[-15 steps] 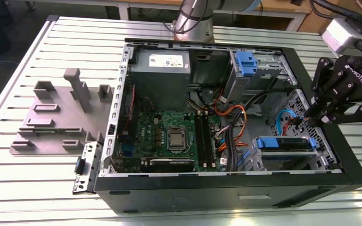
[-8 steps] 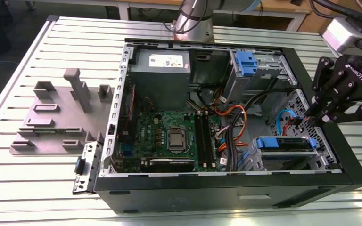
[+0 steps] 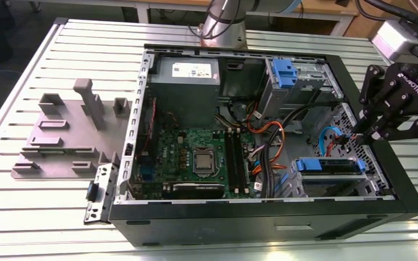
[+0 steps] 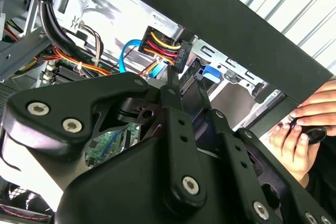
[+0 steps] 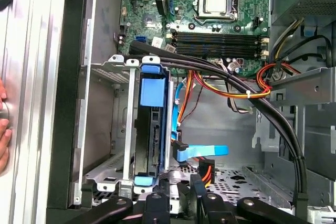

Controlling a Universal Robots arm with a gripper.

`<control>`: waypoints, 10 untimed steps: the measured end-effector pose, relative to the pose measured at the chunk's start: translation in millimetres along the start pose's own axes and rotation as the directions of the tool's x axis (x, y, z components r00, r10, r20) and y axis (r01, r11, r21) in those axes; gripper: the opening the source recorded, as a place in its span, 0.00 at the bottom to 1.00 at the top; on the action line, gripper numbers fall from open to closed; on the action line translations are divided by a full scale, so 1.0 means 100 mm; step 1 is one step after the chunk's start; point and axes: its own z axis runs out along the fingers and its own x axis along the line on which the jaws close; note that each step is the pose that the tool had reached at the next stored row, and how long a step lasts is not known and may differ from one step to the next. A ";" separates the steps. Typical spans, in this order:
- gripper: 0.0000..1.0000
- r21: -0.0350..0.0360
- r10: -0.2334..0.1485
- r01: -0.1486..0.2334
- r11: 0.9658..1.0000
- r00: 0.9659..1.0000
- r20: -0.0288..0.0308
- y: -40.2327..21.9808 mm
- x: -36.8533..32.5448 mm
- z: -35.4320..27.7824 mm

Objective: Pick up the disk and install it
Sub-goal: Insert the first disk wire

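The disk (image 3: 329,166) sits in its blue carrier inside the drive cage, in the corner of the open computer case (image 3: 267,215) on the exterior view's right. In the first wrist view the disk (image 5: 152,129) stands edge-on between the cage's metal walls. My gripper (image 3: 365,133) hangs over the case wall just beside that cage, its fingers partly open. In the second wrist view the gripper (image 4: 174,80) ends right at a black power connector (image 4: 163,45) with yellow, red and orange wires. Whether the tips pinch the connector is unclear.
A person's hands are beyond the case's outer edge. A blue data cable (image 5: 202,151) and black cable bundles (image 5: 273,114) cross beside the cage. The motherboard (image 3: 202,157), grey power supply (image 3: 187,76), another blue carrier (image 3: 285,73) and a grey fixture (image 3: 71,130) are around.
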 end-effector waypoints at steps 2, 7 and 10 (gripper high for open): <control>0.30 0.000 -0.004 0.004 1.000 1.000 0.000 -0.002 -0.007 0.001; 0.30 0.000 -0.008 0.008 1.000 1.000 0.000 -0.007 -0.024 0.018; 0.30 0.000 -0.008 0.008 1.000 1.000 -0.001 -0.008 -0.027 0.023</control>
